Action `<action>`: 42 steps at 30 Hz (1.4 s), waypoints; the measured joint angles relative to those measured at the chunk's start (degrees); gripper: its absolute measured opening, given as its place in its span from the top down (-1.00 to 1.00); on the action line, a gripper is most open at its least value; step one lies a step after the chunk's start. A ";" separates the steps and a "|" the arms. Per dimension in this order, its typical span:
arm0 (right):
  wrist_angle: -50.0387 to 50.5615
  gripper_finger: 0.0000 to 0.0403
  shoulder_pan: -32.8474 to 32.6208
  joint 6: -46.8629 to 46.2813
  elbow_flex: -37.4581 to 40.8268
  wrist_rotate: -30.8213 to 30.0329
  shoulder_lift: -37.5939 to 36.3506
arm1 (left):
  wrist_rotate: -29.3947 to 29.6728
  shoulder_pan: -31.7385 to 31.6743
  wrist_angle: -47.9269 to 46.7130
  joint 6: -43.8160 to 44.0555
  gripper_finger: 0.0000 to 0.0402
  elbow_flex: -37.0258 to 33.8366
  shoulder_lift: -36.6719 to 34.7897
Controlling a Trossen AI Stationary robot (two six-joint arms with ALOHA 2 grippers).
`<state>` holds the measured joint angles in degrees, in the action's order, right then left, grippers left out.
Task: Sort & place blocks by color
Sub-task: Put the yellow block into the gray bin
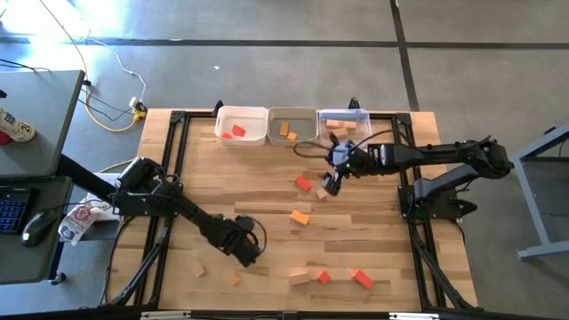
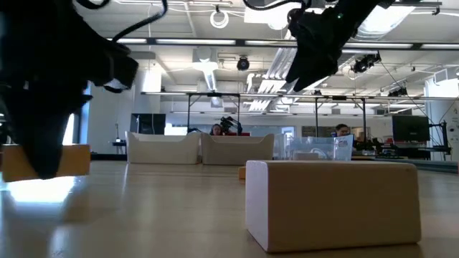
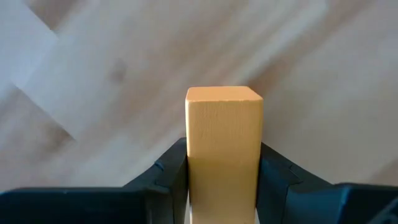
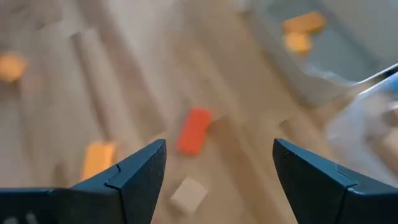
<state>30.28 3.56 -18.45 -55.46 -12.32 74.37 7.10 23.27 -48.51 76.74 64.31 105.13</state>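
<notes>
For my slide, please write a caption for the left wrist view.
Left gripper shut on an orange-yellow block above the wooden table.

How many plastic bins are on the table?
3, side by side along the wooden table's far edge: a white plastic bin holding red blocks, a grey one holding orange blocks, a clear one holding pale wood blocks.
</notes>
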 joint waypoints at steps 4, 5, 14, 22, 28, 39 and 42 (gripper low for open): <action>3.44 -0.39 -4.34 -4.17 0.00 1.84 0.02 | 2.63 -3.29 0.35 -6.20 0.47 -0.02 -1.31; 4.18 -0.39 -5.51 -5.42 -0.01 1.82 0.02 | 3.18 -4.17 0.22 -7.82 0.47 -0.02 -1.61; 7.78 -0.39 -14.67 -13.58 -0.02 1.42 0.04 | 7.63 -13.08 0.99 -22.38 0.46 0.00 -3.85; 8.56 -0.39 -20.35 -20.41 -0.02 1.42 0.04 | 9.36 -21.25 7.20 -35.07 0.46 0.05 -5.48; 10.37 -0.39 -23.92 -26.25 -0.02 1.42 0.04 | 9.94 -26.98 16.28 -43.32 0.45 0.04 -6.85; 11.09 -0.39 -28.49 -32.74 -0.02 1.40 0.02 | 9.81 -36.66 30.60 -53.24 0.45 0.02 -7.18; 11.09 -0.39 -29.14 -34.48 -0.02 1.38 0.02 | 8.74 -39.12 32.61 -54.28 0.45 0.02 -7.18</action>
<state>41.36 -25.58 -52.93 -55.48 -10.94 74.39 15.83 -15.85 -15.90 22.46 64.34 97.95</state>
